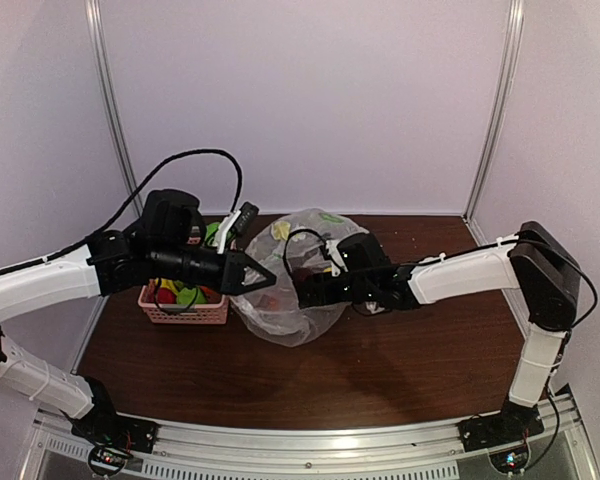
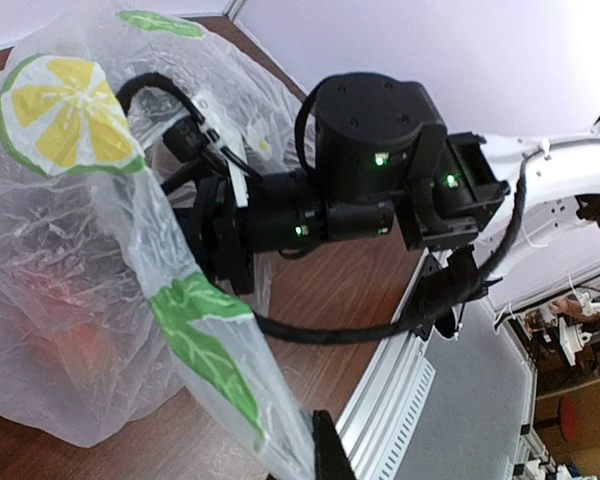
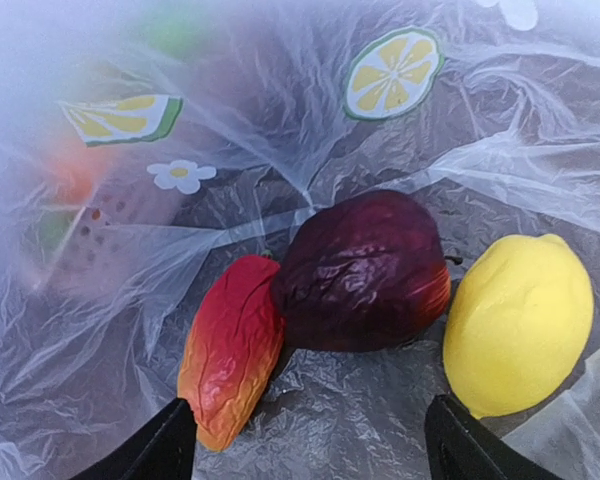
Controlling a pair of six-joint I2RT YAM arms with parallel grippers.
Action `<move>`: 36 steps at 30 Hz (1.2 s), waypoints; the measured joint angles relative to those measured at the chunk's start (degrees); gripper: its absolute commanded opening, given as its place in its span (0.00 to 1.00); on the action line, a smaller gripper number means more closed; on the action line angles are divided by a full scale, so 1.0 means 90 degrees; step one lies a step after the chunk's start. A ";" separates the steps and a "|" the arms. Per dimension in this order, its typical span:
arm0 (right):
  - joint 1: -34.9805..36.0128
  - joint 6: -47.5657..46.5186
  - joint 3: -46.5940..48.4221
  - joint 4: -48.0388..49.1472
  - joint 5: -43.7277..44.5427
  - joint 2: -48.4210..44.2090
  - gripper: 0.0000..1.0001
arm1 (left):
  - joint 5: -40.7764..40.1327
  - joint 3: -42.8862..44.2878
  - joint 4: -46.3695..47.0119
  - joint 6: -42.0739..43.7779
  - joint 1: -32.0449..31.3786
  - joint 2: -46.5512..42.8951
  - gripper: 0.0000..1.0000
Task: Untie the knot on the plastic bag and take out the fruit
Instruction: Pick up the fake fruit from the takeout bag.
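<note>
— Closest in: two black fingertips (image 3: pixel 165 450) of the right gripper (image 3: pixel 310 415), spread wide, gripping nothing. Inside the plastic bag (image 3: pixel 460 170), by the look of it.

— And the fruit (image 3: pixel 365 270)?

— Straight ahead of those fingers, lying on crinkled film. Dark red round piece (image 3: pixel 350 290) dead centre between them. Long red-orange piece (image 3: pixel 230 345) touching it on the left-finger side, long axis pointing away from the hand and leaning slightly right. Yellow piece (image 3: pixel 520 325) just beside it, toward the right finger.

— Nearer arm?

— Right, plainly. Left gripper (image 1: pixel 268 281) across the bag from the right hand, near the pink basket (image 1: pixel 185 312), seemingly clamped on a taut strip of the bag's film and holding the mouth up.

— The knot?

— Not to be found in any view. Probably undone, judging from the reach inside.

— Looks of the fruit?

— Dark red skin wrinkled, faintly glossy. Red-orange skin creased too. Yellow skin smooth and matte. Orange blur further left behind the film, too hazy to name.

— Next move?

— Probably forward onto the dark red piece, closing across its width. Some risk of pinching the loose film beneath along with it.
</note>
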 measured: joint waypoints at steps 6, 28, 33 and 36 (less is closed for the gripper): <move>0.0291 -0.0296 -0.0211 0.0095 0.0080 0.0051 0.70 | -0.0510 -0.0007 0.0219 -0.0406 0.0000 -0.0005 0.00; 0.0189 -0.0408 0.0369 -0.0903 0.1236 0.0369 0.80 | -0.0063 -0.0675 0.1008 -0.0474 0.0002 -0.0595 0.00; 0.0063 -0.0342 0.0789 -0.0988 0.1331 0.0393 0.85 | 0.0299 -0.0770 0.0891 -0.0386 0.0002 -0.0631 0.00; 0.0000 -0.0335 0.1054 -0.0969 0.1355 0.0474 0.85 | 0.0454 -0.0777 0.0831 -0.0311 0.0002 -0.0634 0.00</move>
